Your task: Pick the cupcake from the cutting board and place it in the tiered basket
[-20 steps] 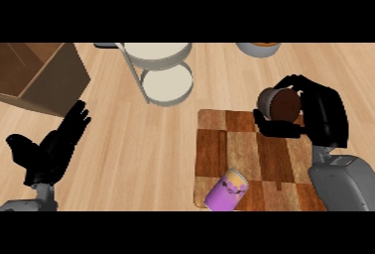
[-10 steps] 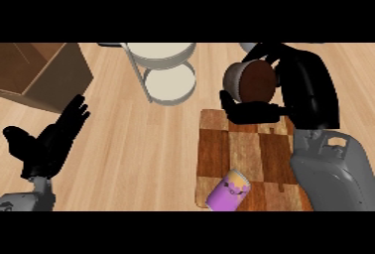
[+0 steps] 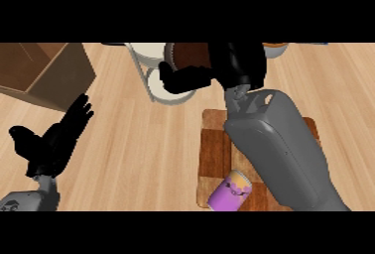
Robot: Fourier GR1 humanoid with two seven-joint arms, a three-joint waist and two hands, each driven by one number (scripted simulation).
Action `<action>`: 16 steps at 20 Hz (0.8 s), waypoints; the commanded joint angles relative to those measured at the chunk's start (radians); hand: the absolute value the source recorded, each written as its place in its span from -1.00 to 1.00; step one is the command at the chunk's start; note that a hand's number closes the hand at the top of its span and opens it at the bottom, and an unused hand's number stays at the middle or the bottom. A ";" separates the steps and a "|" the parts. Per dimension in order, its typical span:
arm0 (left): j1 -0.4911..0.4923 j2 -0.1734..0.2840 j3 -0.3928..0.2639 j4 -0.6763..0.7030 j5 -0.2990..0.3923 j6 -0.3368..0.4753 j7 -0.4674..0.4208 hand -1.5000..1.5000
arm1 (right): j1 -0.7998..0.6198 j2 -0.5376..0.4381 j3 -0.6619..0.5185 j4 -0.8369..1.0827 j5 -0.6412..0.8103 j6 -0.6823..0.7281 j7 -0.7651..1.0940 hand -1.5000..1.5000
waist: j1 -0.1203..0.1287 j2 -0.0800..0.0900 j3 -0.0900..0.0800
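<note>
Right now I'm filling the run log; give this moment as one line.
right hand: fingers round cupcake | over tiered basket | left hand: open, resting

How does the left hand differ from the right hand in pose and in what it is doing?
The left hand is open, fingers straight, holding nothing; the right hand is curled round the cupcake. The left hand rests low at the view's left; the right hand is above the tiered basket. Both are black.

Light wood counter (image 3: 147,149), brown open box (image 3: 44,69) at upper left
</note>
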 commanded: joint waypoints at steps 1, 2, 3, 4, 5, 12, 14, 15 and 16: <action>0.037 0.020 0.018 -0.016 0.019 -0.038 0.001 0.00 | -0.193 0.022 -0.069 0.229 -0.025 -0.040 0.013 1.00 | 0.012 0.003 0.000; -0.024 -0.019 -0.009 0.006 -0.016 0.006 0.019 0.00 | -0.170 0.022 0.009 0.290 -0.024 -0.148 0.009 1.00 | 0.009 0.004 0.000; 0.028 -0.019 -0.006 -0.012 -0.012 -0.012 -0.013 0.00 | -0.180 0.022 0.051 0.274 -0.068 -0.164 0.049 1.00 | 0.009 0.001 0.000; -0.046 -0.051 -0.035 0.071 -0.050 0.014 -0.019 0.00 | -0.243 0.023 0.040 0.313 -0.091 -0.144 0.071 1.00 | 0.005 0.004 0.000; 0.028 -0.054 -0.039 -0.021 -0.045 0.018 -0.009 0.00 | -0.217 0.023 0.023 0.364 -0.090 -0.169 0.002 1.00 | 0.007 0.002 0.000; 0.049 -0.033 -0.001 -0.040 -0.020 -0.016 -0.006 0.00 | -0.353 0.023 0.052 0.601 -0.191 -0.252 0.020 1.00 | 0.013 0.003 0.000; -0.014 -0.010 0.044 0.052 0.007 -0.052 -0.023 0.00 | -0.290 0.023 0.113 0.611 -0.228 -0.309 -0.018 1.00 | 0.006 0.004 0.000; -0.017 -0.019 0.023 0.022 -0.006 -0.047 -0.002 0.00 | -0.324 0.023 0.141 0.642 -0.242 -0.325 0.000 1.00 | 0.009 0.003 0.000; -0.010 -0.044 0.014 -0.005 -0.020 -0.006 0.020 0.00 | -0.304 0.023 0.142 0.662 -0.257 -0.341 -0.035 1.00 | 0.011 0.003 0.000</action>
